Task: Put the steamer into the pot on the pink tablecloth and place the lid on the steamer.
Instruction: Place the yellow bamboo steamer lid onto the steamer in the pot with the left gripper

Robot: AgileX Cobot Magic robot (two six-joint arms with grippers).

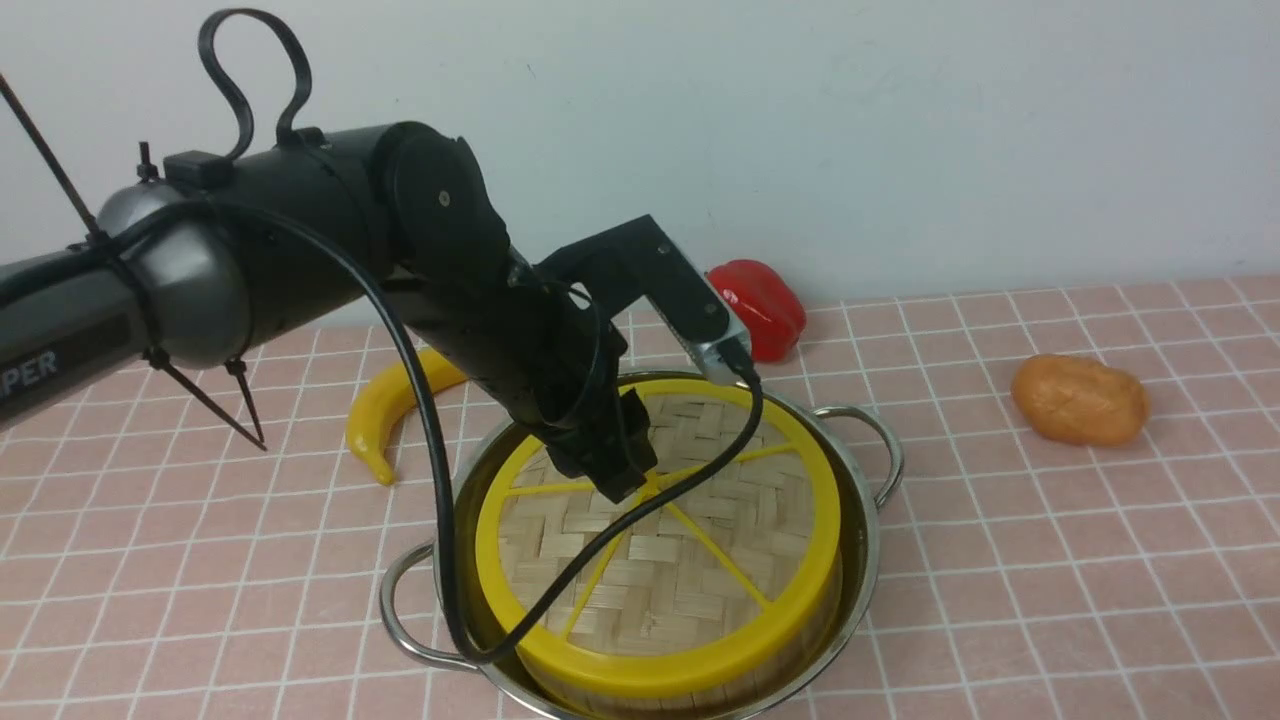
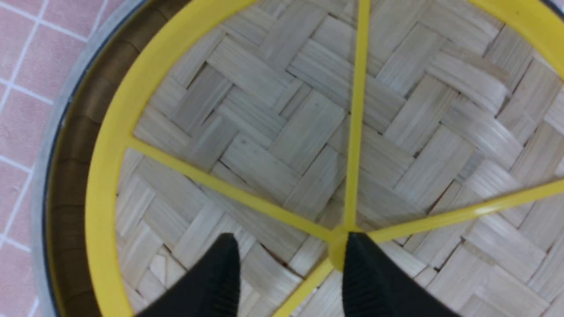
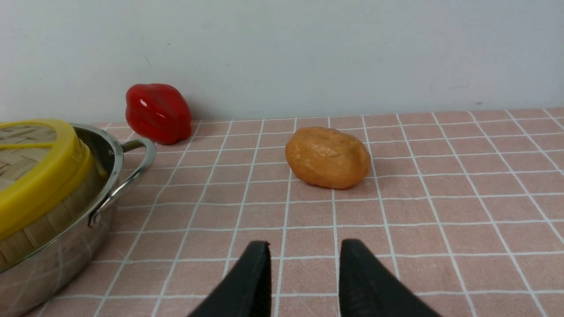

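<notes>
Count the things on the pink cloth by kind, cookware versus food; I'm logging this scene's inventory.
Cookware: 3 (pot, steamer, lid)
Food: 3 (banana, red pepper, potato)
Total: 6

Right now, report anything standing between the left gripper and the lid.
Nothing visible does. The left gripper is open directly over the lid, one finger beside its centre knob.
</notes>
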